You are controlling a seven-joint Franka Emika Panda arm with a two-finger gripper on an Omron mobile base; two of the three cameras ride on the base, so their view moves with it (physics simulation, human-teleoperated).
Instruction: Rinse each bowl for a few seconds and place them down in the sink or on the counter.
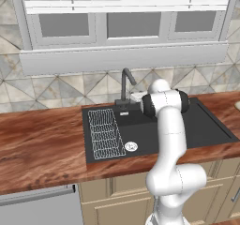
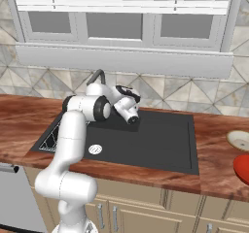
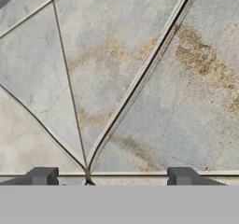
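While the arm reaches over the back of the sink (image 2: 160, 144), the items stand as follows.

Bowls, two: one red bowl (image 2: 241, 169), cut by the right edge of the right base view, and one cream bowl (image 2: 239, 140) with a tan rim just behind it. Both sit upright on the desk (image 2: 214, 130), mouths up, to the right of the basin and well apart from the arm. Being round, neither has a long axis. A sliver of the cream bowl (image 1: 237, 105) also shows at the right edge of the left base view.

Sink, one: black, rectangular, recessed, its long axis running left to right along the desk. It holds one white wire rack (image 1: 104, 132) in its left part, long axis front to back, and one round silver drain (image 1: 131, 146) near the front. The right part of the basin floor is open.

Faucet (image 1: 125, 86), one: dark and tall, at the back rim.

End effector (image 3: 112, 175), one: fingers (image 3: 43, 175) spread wide, nothing between them, facing the tiled backsplash (image 3: 121, 78) at close range. In the right base view the end effector (image 2: 132, 118) hangs over the rear of the basin, beside the faucet.

Desk edges: a bare strip runs in front of the basin, with broad bare wood to its left.
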